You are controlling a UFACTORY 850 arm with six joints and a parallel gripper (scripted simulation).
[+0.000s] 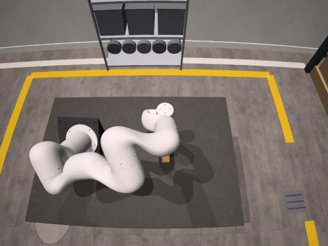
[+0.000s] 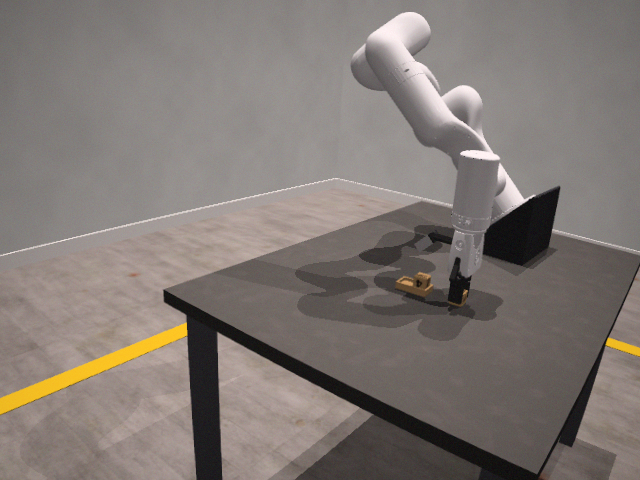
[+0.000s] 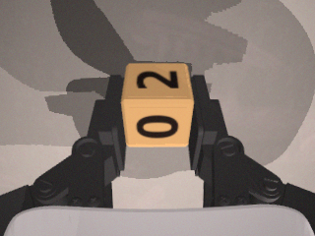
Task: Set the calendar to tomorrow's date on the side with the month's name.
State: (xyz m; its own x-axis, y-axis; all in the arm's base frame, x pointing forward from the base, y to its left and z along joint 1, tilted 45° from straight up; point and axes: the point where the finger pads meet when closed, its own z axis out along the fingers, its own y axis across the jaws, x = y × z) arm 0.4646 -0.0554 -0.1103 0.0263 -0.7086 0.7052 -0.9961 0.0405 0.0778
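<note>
The loose cube (image 2: pixel 464 298) (image 3: pixel 157 123) is sitting outside the tray, on the table (image 2: pixel 361 351) (image 1: pixel 105 211), with a 0 and a 2 lying sideways to the wrist view. The gripper (image 2: pixel 459 295) (image 3: pixel 157 95) is clamping it between both fingers. Just beside, the tray (image 1: pixel 165 161) (image 2: pixel 408 290) is holding the second cube (image 2: pixel 422 280) at one end, its digit perhaps a 4. Placing the loose cube, checking the date and letting go are all remaining.
</note>
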